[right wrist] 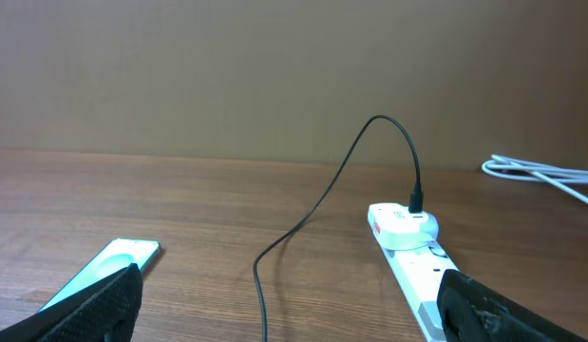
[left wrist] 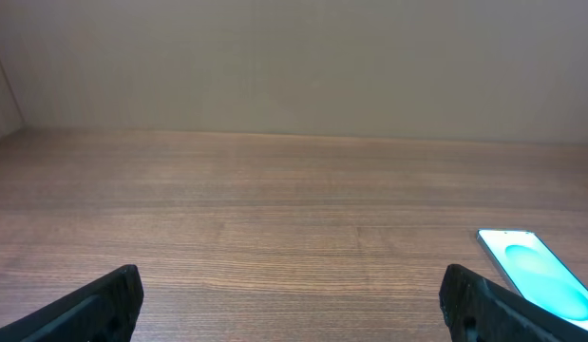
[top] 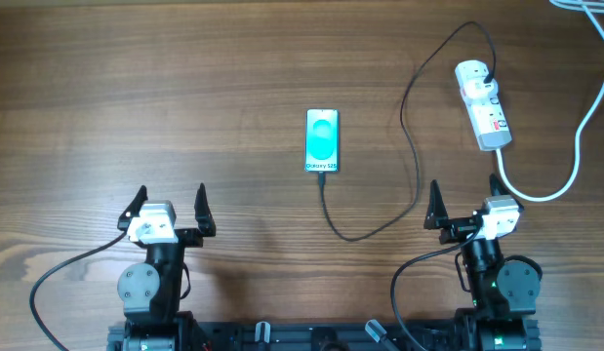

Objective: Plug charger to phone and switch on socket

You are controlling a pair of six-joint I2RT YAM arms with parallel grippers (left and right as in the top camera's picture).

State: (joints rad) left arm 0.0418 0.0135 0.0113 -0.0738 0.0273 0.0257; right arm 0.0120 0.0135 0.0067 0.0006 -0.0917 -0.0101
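Brown wood-grain tabletop [top: 136, 78] carries everything. The small rectangular smartphone with a cyan screen [top: 322, 139] lies at the centre, its "Galaxy" end facing the robot, where the thin black charger cable [top: 415, 166] meets it; whether the tip is seated I cannot tell. That cable loops right and up into the white elongated power strip [top: 483, 112], beside its thick white cord [top: 578, 146]. Left gripper [top: 171, 203] and right gripper [top: 464, 200] stand spread wide, empty; the strip's switch, lying on that side, likely suits the right arm.

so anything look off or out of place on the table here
Nothing damaged or spilled. The power strip lies slightly askew at the far right, and the black charger cable loops loosely from it to the phone.
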